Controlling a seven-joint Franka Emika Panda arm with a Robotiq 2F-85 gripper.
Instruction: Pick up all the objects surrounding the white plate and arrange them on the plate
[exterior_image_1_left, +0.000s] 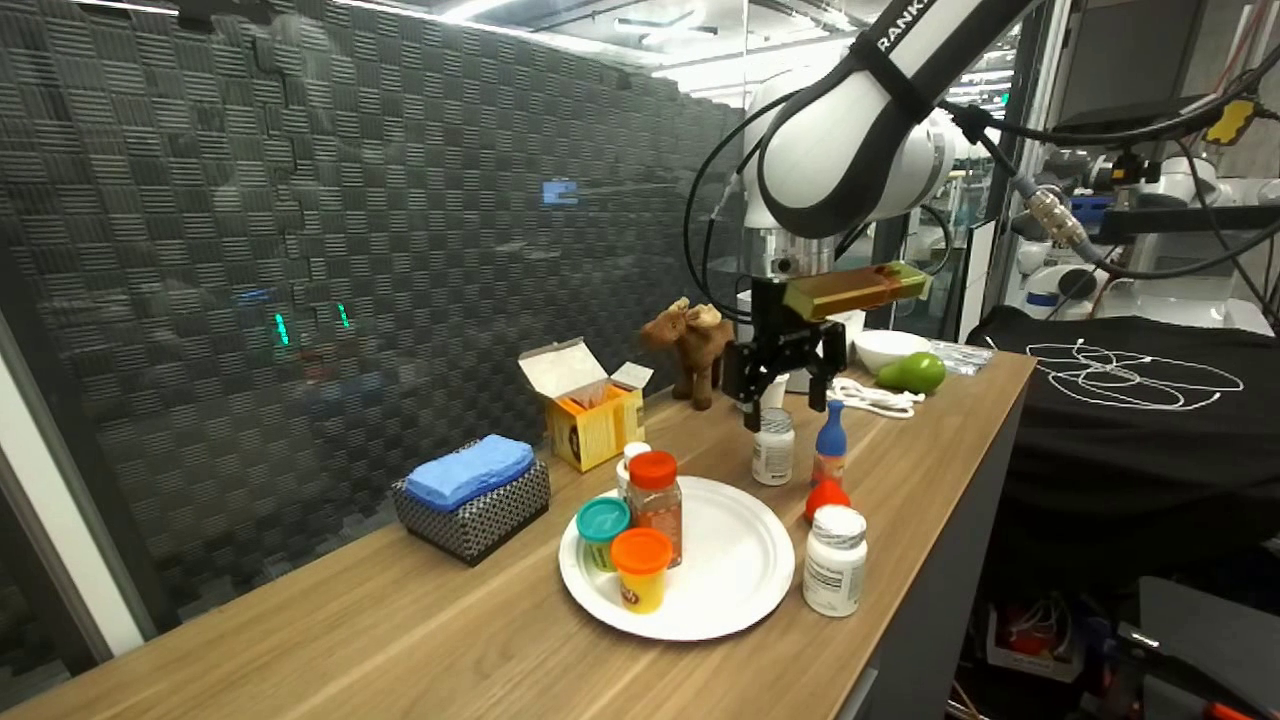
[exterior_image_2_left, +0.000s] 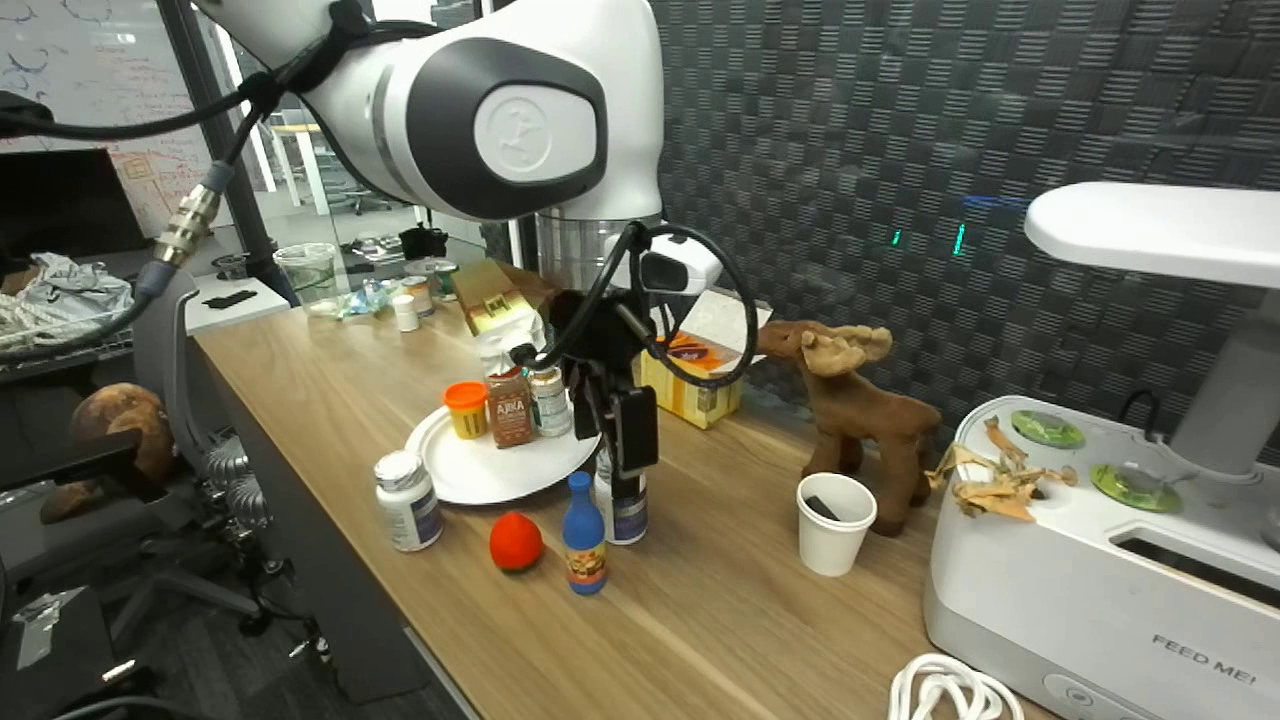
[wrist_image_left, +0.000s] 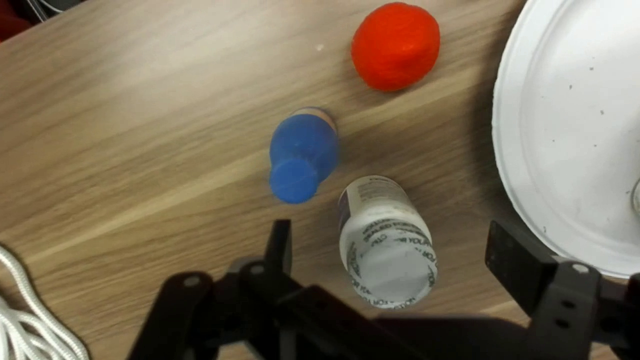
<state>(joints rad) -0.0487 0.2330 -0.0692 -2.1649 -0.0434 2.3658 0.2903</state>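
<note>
The white plate (exterior_image_1_left: 735, 590) holds a yellow tub with orange lid (exterior_image_1_left: 642, 570), a teal-lidded tub (exterior_image_1_left: 603, 525), a red-capped spice jar (exterior_image_1_left: 657, 505) and a white bottle (exterior_image_2_left: 550, 402). My gripper (wrist_image_left: 390, 250) is open above a white bottle with a sealed cap (wrist_image_left: 387, 225). That bottle stands upright beside the plate, between the fingers in the wrist view, touching neither. A blue bottle (wrist_image_left: 305, 145) stands next to it. A red round object (wrist_image_left: 396, 47) lies near the plate. Another white bottle (exterior_image_1_left: 835, 570) stands by the table's edge, outside the wrist view.
A yellow-and-white carton (exterior_image_1_left: 595, 425), a brown moose toy (exterior_image_1_left: 692, 350) and a patterned box with a blue cloth (exterior_image_1_left: 472, 495) stand along the wall. A white cup (exterior_image_2_left: 835, 525), a white machine (exterior_image_2_left: 1080, 590) and a white cord (exterior_image_2_left: 950, 690) are at the far end.
</note>
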